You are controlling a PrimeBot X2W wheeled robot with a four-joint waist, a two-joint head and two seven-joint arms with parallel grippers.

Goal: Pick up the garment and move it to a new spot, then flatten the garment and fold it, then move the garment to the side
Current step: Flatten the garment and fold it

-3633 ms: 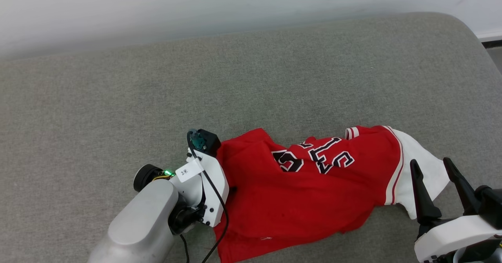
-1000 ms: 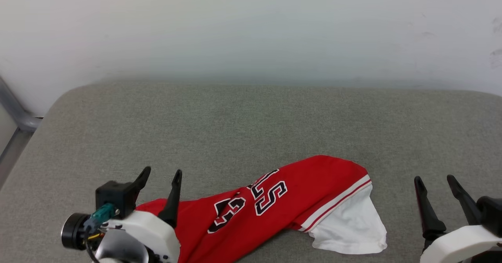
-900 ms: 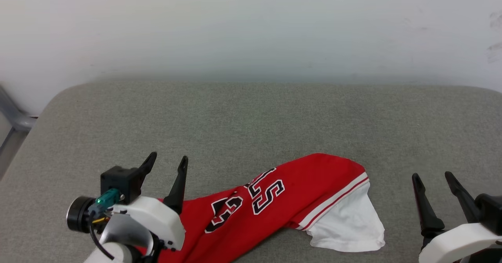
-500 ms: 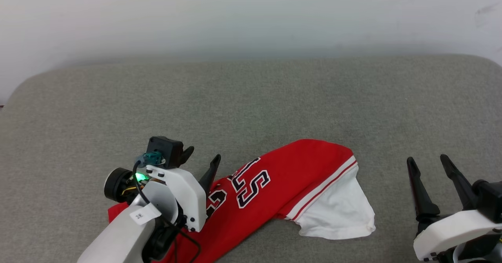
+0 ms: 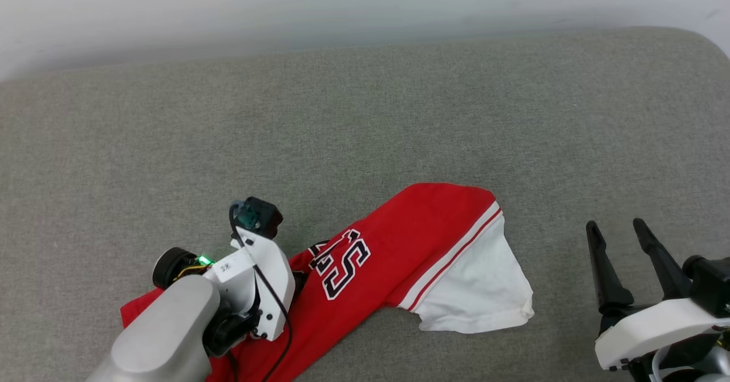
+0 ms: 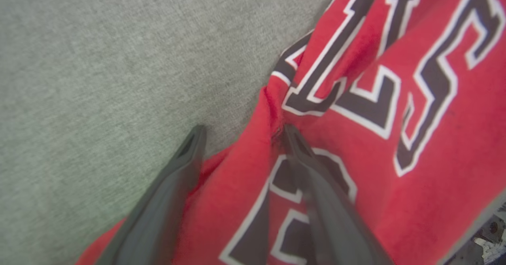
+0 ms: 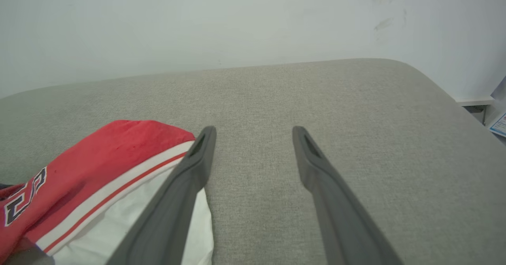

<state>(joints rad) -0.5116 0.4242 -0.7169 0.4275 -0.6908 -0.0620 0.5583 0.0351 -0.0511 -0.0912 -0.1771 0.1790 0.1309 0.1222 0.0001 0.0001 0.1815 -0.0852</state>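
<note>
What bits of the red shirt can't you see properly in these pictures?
1. Head view: the left arm's wrist covers part of the lettering on the garment.
2. Head view: the bottom edge cuts off the garment's near end.
3. Left wrist view: the left gripper is blurred, so whether it touches the cloth is unclear.
4. Right wrist view: a finger of the right gripper hides part of the white sleeve.

We get bright, even, diffuse light and clean colour. The garment (image 5: 399,245) casts just a thin soft shadow along its six o'clock edge in the head view, where the wall (image 5: 285,5) at twelve o'clock looks hazy. The left wrist view is soft: the left gripper (image 6: 242,132) shows smeared fingers (image 6: 166,201). The right wrist view is sharper, bowing toward its edges.
</note>
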